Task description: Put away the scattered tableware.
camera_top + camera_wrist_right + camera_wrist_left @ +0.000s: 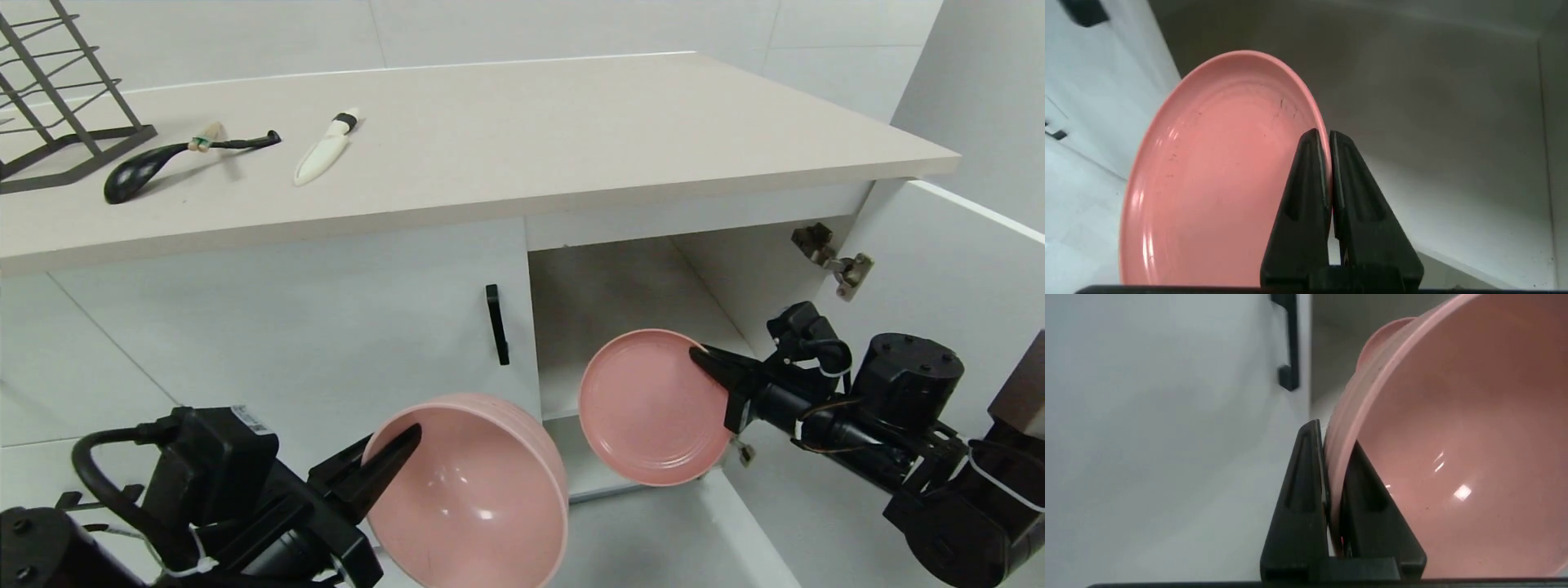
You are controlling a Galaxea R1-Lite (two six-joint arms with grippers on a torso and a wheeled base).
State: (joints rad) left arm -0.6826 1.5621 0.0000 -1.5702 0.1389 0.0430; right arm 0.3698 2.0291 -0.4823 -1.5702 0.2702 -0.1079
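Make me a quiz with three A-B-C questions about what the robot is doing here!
1. Where is the pink plate?
A. lying on the floor
B. held in front of the open cupboard
C. standing in a wire rack

2. What colour is the spoon on the countertop?
A. black
B. pink
C. green

3. What is the left gripper doing?
A. open and empty
B. shut on a knife
C. shut on the rim of the pink bowl

Answers:
1 B: the right gripper holds the plate by its rim in front of the cupboard opening.
2 A: the spoon is black against the pale top.
3 C: it pinches the bowl's rim from inside and outside.
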